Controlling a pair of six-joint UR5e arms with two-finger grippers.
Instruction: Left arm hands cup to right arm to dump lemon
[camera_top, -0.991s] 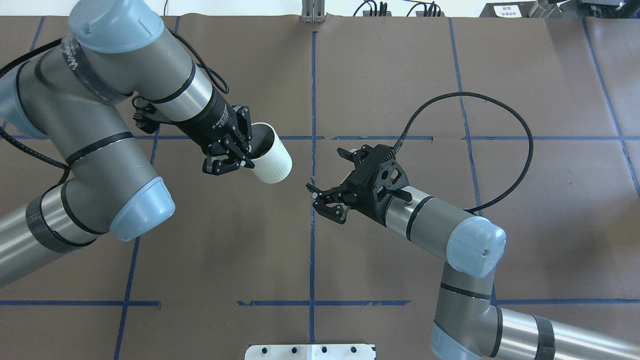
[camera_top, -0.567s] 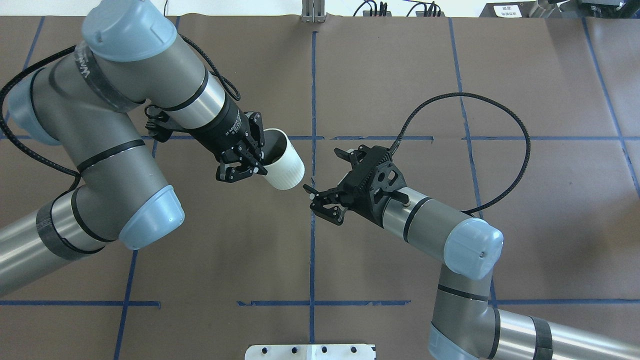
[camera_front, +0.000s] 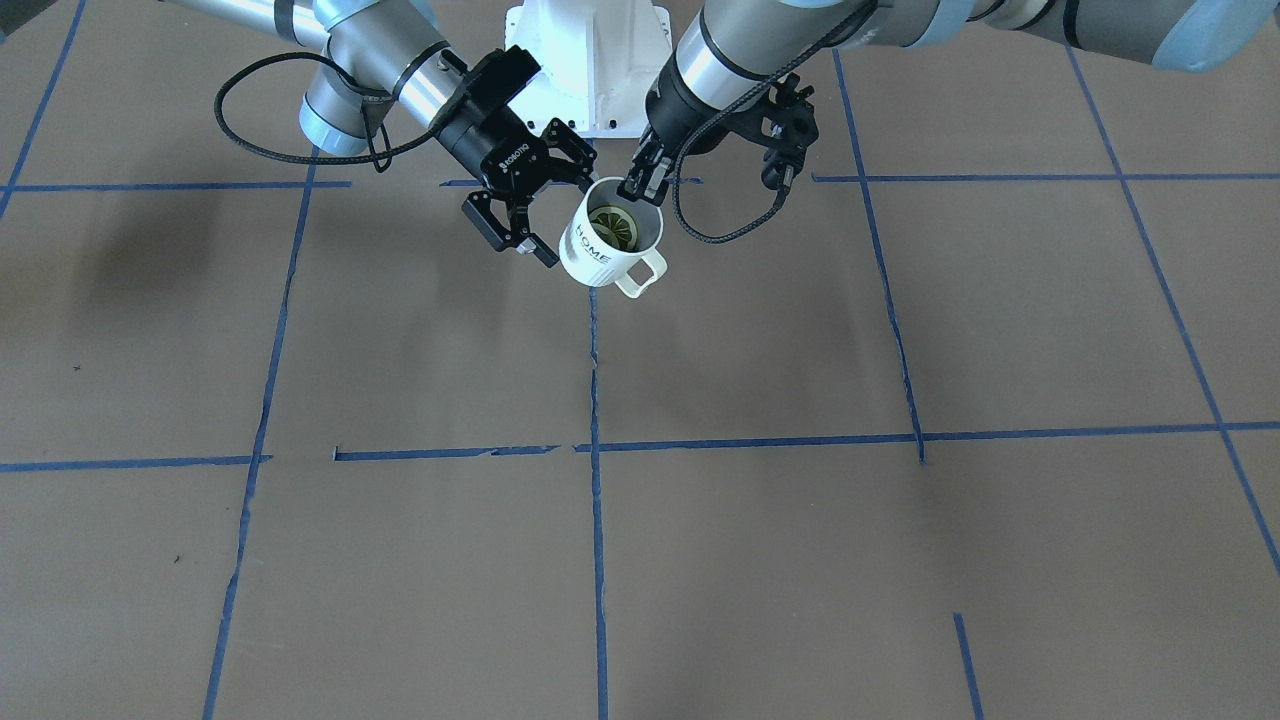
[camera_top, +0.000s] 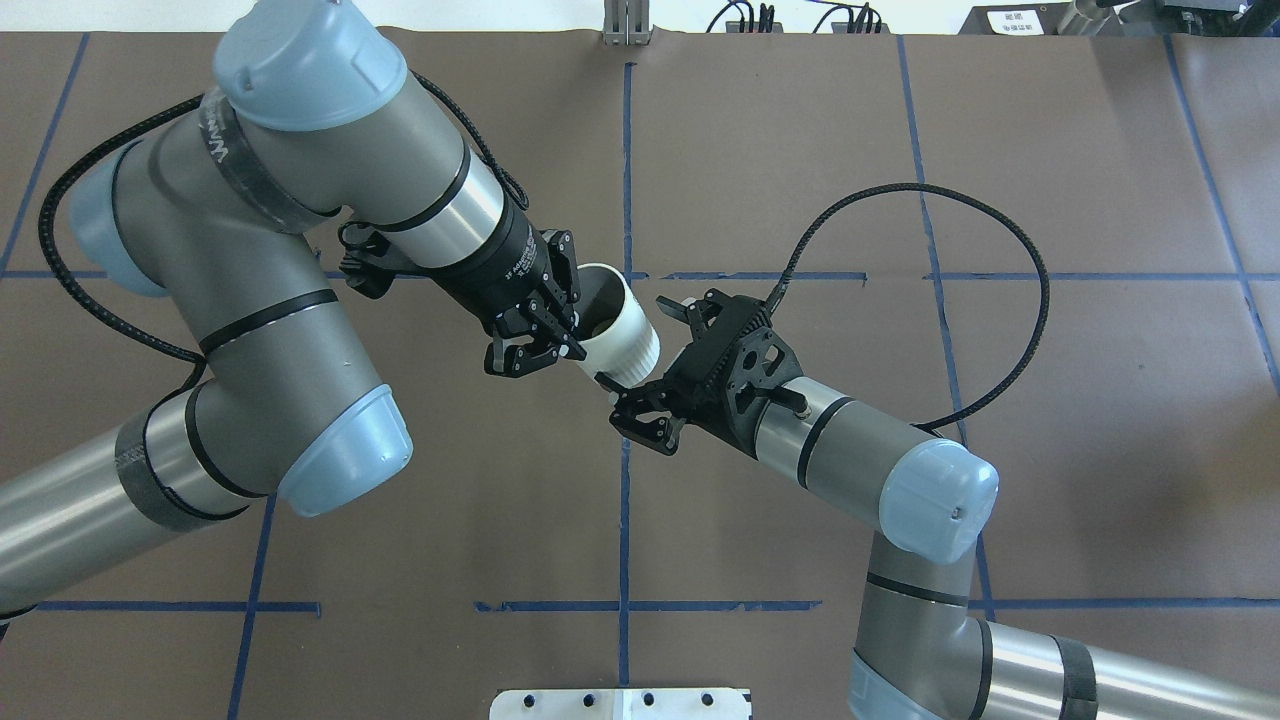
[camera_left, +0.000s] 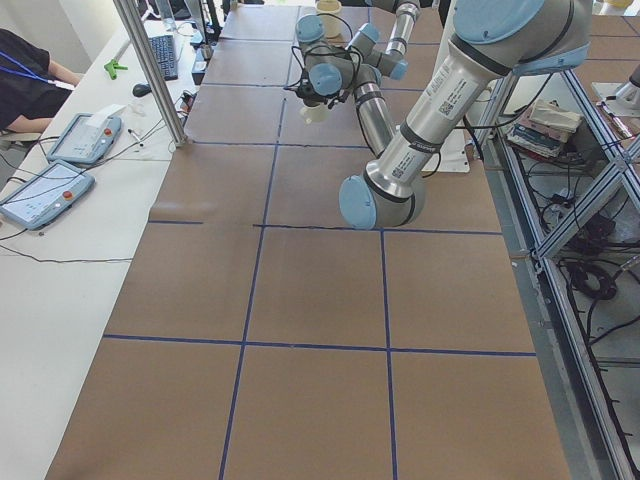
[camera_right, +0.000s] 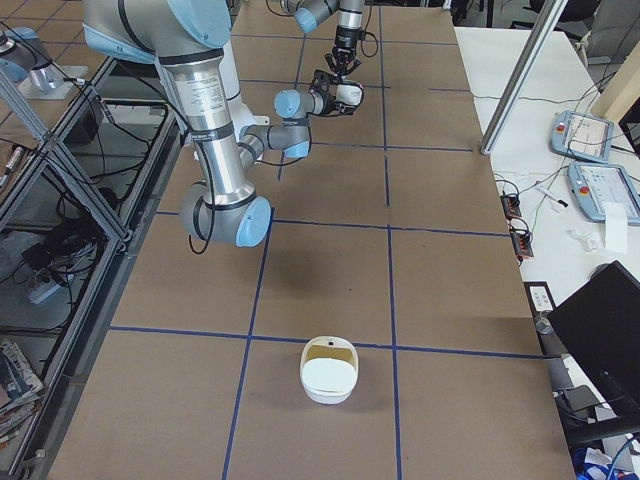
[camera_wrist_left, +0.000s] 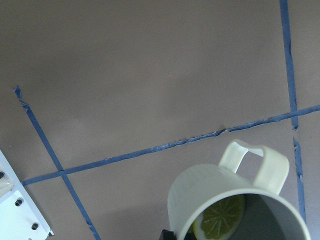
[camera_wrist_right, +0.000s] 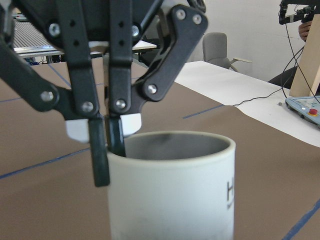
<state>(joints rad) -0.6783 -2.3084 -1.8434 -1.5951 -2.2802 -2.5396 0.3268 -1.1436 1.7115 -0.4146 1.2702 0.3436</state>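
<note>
The white "HOME" cup (camera_front: 600, 255) hangs tilted above the table's middle. The lemon (camera_front: 612, 225) lies inside it and also shows in the left wrist view (camera_wrist_left: 220, 223). My left gripper (camera_front: 640, 187) is shut on the cup's rim, one finger inside and one outside (camera_wrist_right: 100, 160). From overhead the cup (camera_top: 625, 335) points its base at my right gripper (camera_top: 637, 350), which is open, with fingers beside the cup's lower part. The "ROBOTIQ" right gripper (camera_front: 562, 208) is at the cup's side opposite the handle (camera_front: 643, 277). The cup fills the lower middle of the right wrist view (camera_wrist_right: 172, 192).
Brown table cover with blue tape lines (camera_front: 595, 400). A white bowl (camera_right: 328, 372) stands far off toward the table's end on my right. The white robot base plate (camera_top: 620, 703) is at the near edge. Operators' desk with pendants (camera_right: 585, 135) lies beyond the far edge.
My left arm has carried the cup rightward to the centre line. My right gripper has moved slightly left and now has its open fingers at the cup's base.
</note>
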